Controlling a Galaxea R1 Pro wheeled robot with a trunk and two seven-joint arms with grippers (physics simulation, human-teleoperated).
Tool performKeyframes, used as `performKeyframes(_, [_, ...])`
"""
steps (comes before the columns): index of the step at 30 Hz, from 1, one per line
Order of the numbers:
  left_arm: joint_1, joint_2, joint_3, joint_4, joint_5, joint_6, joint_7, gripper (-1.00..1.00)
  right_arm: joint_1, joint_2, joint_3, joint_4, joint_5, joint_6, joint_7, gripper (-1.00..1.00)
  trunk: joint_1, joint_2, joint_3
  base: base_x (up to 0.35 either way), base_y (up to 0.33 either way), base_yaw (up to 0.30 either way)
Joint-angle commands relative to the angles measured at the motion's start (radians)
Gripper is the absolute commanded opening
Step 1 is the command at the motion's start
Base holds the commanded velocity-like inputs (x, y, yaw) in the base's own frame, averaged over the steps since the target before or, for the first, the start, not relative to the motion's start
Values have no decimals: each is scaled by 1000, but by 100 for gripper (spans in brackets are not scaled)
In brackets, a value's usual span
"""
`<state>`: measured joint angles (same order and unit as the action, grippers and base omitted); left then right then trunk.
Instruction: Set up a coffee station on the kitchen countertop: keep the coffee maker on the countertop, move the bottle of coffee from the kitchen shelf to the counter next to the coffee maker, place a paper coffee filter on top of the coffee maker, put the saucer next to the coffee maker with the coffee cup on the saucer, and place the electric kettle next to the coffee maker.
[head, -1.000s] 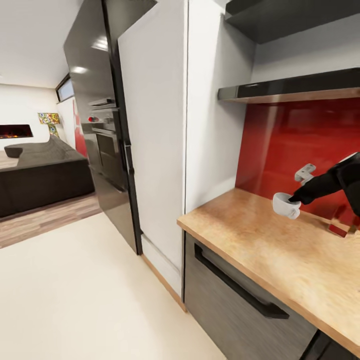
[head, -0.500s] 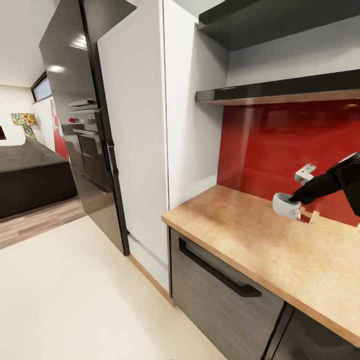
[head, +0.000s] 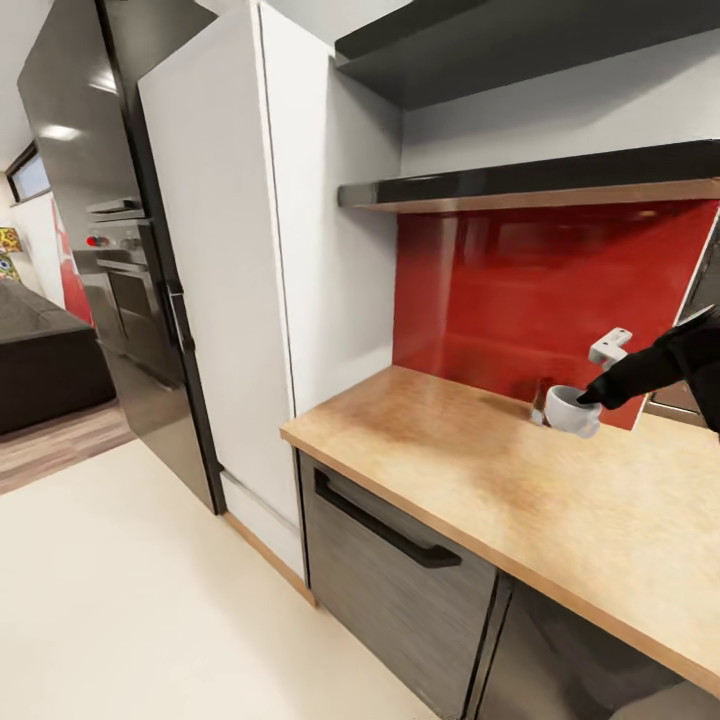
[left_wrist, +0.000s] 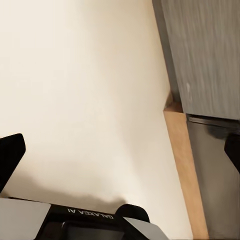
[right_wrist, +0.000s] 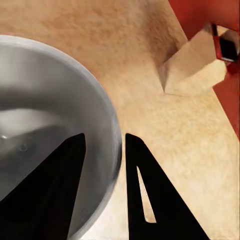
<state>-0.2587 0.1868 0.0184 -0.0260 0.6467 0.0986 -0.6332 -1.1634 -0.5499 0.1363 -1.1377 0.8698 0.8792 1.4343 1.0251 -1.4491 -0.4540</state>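
Observation:
The white coffee cup (head: 566, 411) hangs a little above the light-wood countertop (head: 450, 450), close to the red back wall. My right gripper (head: 590, 397) is shut on its rim, the black arm reaching in from the right. In the right wrist view, one dark finger (right_wrist: 50, 190) sits inside the coffee cup (right_wrist: 45, 110) and the other finger (right_wrist: 150, 195) outside, with the right gripper (right_wrist: 107, 170) pinching the wall. My left gripper (left_wrist: 120, 155) is open over the pale floor, nothing between its fingers. The bottle, filter, saucer and kettle are out of view.
A dark shelf (head: 530, 185) runs above the red backsplash (head: 520, 290). Grey drawer fronts (head: 400, 580) with a black handle sit under the counter. A tall white cabinet (head: 220, 280) and a black oven column (head: 100, 250) stand to the left. A small clear object (right_wrist: 195, 70) lies on the counter beside the cup.
The whole head view has shifted: the cabinet and counter end slid left, so the camera moved. The cup stays in my right gripper at the same spot in the picture.

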Motion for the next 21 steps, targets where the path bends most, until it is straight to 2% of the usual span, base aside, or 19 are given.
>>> performKeyframes(1, [-1,0,1,0,7,10,-4,100,-1,-1,2,0,8,11,11,-100,0,-1,-1,-133,-251,-107])
performKeyframes(6, [-1,0,2,0,7,10,-4,100,-1,-1,2,2,8,11,11,-100,0,-1,1,-130,-218,-184])
performKeyframes(17, [-1,0,2,0,7,10,-3,100,-1,-1,2,3,8,11,11,-100,0,-1,8,-39,-78,-247])
performKeyframes(21, [-1,0,1,0,7,10,-4,100,-1,-1,2,4,8,11,11,-100,0,-1,8,-94,-232,-90])
